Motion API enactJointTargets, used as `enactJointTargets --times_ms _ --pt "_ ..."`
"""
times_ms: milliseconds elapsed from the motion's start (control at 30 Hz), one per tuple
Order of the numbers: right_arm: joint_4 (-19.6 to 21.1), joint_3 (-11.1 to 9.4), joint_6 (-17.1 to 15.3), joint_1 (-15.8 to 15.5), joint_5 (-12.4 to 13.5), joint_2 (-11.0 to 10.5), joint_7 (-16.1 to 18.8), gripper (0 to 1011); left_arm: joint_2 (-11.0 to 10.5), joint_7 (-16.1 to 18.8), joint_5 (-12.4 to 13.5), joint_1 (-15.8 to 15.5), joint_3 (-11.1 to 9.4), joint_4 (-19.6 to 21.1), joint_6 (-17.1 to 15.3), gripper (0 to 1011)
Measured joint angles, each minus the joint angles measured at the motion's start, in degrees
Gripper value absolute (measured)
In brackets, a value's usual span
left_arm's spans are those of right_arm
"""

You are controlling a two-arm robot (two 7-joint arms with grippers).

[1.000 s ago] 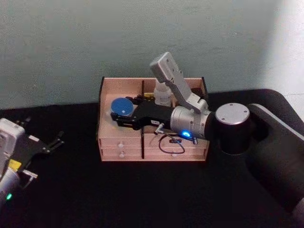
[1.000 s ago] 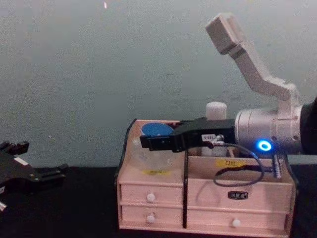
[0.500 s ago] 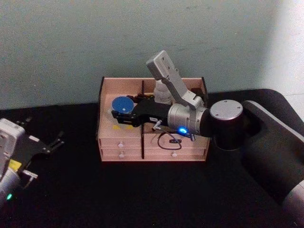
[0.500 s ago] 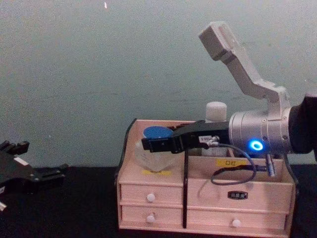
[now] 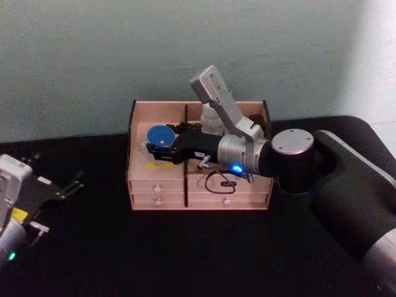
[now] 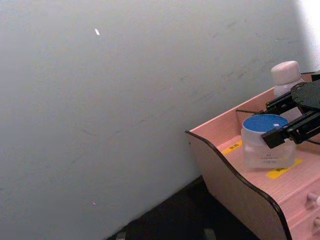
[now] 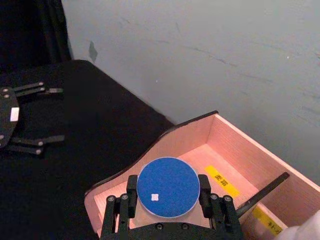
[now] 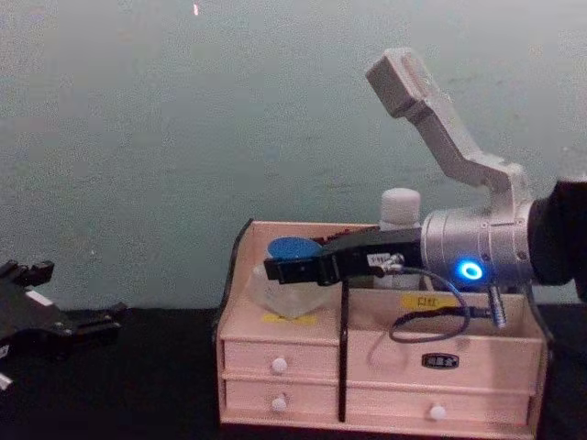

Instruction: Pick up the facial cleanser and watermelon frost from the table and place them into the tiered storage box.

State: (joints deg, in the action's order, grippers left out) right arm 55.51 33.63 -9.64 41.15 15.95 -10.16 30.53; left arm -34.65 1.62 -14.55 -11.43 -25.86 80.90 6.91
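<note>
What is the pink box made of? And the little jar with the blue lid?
The box looks like pale wood: faint grain shows, with dark cut edges. The jar looks like clear plastic or glass, since you can see through it. Its blue lid looks like matte plastic, though that is a guess.

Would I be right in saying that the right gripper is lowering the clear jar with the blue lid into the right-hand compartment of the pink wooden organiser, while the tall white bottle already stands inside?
Not quite: the right gripper holds the clear faceted blue-lidded jar over the left-hand compartment of the pale pink wooden organiser, as the head view shows. The tall white bottle does stand inside, right of the divider.
</note>
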Motion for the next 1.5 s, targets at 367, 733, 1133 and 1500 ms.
enactJointTargets --times_ms 367,733,1133,1500 --pt "0.1 0.1 0.0 0.0 0.0 -0.1 0.0 712 0.0 0.0 0.0 0.0 0.0 0.0 0.0 1002" --pt "0.2 0.1 0.0 0.0 0.0 -0.1 0.0 792 0.0 0.0 0.0 0.0 0.0 0.0 0.0 1001" --pt "0.2 0.1 -0.1 -0.1 0.1 -0.1 0.0 1002 0.0 0.0 0.0 0.0 0.0 0.0 0.0 1001" --pt "8.5 -1.4 1.4 -3.9 -1.0 -2.7 -1.6 1003 0.0 0.0 0.0 0.0 0.0 0.0 0.0 1002"
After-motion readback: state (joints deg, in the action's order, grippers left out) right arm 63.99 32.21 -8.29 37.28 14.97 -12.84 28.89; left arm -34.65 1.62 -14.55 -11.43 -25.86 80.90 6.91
